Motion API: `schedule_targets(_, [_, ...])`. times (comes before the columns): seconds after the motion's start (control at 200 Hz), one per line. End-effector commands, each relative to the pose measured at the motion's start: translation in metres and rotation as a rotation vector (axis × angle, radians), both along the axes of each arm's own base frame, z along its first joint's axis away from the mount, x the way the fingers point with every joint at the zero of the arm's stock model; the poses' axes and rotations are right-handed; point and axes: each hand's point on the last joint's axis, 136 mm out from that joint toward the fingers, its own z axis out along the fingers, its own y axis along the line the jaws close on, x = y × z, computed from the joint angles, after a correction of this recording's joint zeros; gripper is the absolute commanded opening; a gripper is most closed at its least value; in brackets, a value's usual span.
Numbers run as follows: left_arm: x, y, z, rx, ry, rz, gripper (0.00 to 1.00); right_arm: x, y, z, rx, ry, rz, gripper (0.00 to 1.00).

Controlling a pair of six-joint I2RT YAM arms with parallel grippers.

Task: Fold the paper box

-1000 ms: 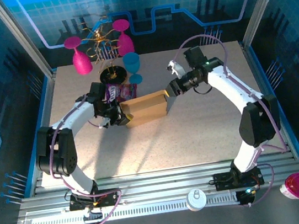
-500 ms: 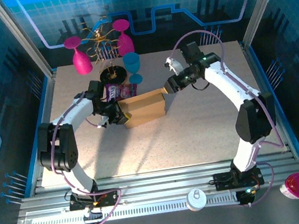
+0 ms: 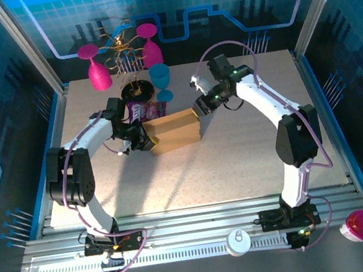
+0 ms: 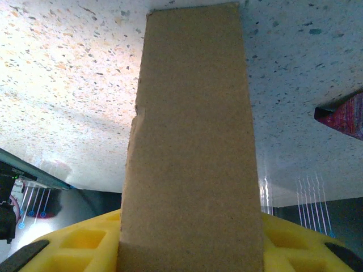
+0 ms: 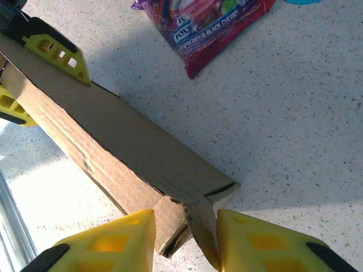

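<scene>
The paper box (image 3: 175, 131) is a plain brown cardboard sleeve lying on the table's middle. My left gripper (image 3: 143, 140) is shut on its left end. In the left wrist view the box panel (image 4: 190, 141) runs away between the yellow fingers (image 4: 85, 245). My right gripper (image 3: 198, 109) is at the box's right end. In the right wrist view that gripper (image 5: 186, 241) is open, straddling the end of the box (image 5: 113, 147). A loose end flap (image 5: 199, 224) leans against its right finger, and the left finger is beside the end panel.
A purple snack packet (image 3: 143, 111) lies just behind the box, also seen as the packet (image 5: 210, 28). Behind it stand a blue cup (image 3: 160, 78), pink glasses (image 3: 96, 70) and a gold wire rack (image 3: 125, 49). Bare tabletop (image 3: 239, 161) lies in front of the box.
My right gripper has moved left, closing in on the box's right end; the flap there now leans further inward. The box and left gripper have barely moved.
</scene>
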Motion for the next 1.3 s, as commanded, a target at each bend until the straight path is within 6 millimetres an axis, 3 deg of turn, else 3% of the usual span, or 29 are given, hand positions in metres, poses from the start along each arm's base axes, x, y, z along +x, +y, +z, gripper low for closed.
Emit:
schedule_targets(0.0, [-0.014, 0.021, -0.028, 0.115, 0.115, 0.032, 0.19, 0.001, 0.003, 0.012, -0.007, -0.033, 0.009, 0.31])
schedule_targets(0.69, [-0.007, 0.02, -0.03, 0.102, 0.092, 0.029, 0.2, -0.004, 0.001, 0.013, -0.075, -0.069, 0.0, 0.01])
schedule_targets(0.77, [-0.002, 0.018, -0.029, 0.089, 0.064, 0.027, 0.28, -0.003, -0.002, 0.011, -0.094, -0.067, -0.021, 0.0])
schedule_targets(0.835, [0.002, 0.016, -0.029, 0.079, 0.036, 0.023, 0.44, -0.001, -0.004, 0.011, -0.104, -0.063, -0.059, 0.0])
schedule_targets(0.986, [0.012, 0.014, -0.024, 0.049, -0.041, -0.007, 0.68, -0.001, -0.005, 0.008, -0.128, -0.042, -0.117, 0.0])
schedule_targets(1.141, [0.024, 0.012, -0.017, -0.003, -0.122, -0.038, 0.76, -0.001, -0.002, 0.005, -0.134, -0.028, -0.153, 0.0])
schedule_targets(1.296, [0.025, 0.026, -0.003, 0.033, -0.229, -0.074, 0.84, 0.0, 0.002, 0.004, -0.143, -0.033, -0.151, 0.0])
